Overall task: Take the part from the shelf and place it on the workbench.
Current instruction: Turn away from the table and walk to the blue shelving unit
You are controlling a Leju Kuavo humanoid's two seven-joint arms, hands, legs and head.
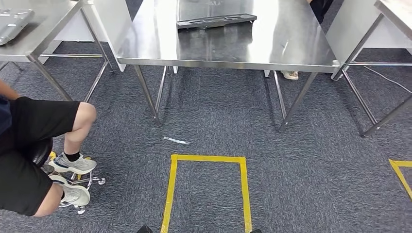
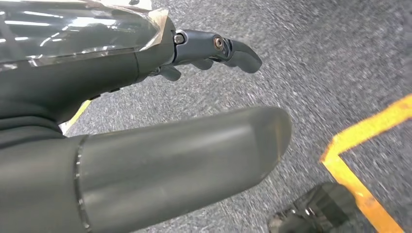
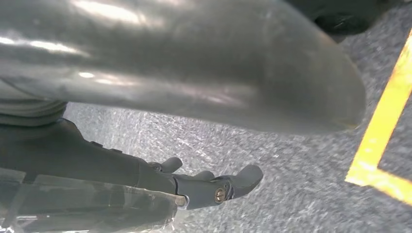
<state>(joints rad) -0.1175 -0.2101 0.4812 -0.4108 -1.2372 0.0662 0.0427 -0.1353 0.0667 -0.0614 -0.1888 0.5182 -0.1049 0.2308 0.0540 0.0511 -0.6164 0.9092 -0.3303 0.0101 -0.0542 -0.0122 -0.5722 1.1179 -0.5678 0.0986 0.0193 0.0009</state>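
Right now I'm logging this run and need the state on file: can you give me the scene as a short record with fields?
workbench: steel table straight ahead, across the grey carpet
part: long dark flat piece lying on the workbench's far half
floor marking: yellow tape rectangle in front of the robot
left hand: hanging over the carpet, holding nothing, fingers apart
right hand: hanging over the carpet, holding nothing, fingers apart
person: seated on a wheeled stool at the left, knee bent
litter: small pale strip on the carpet by the table leg
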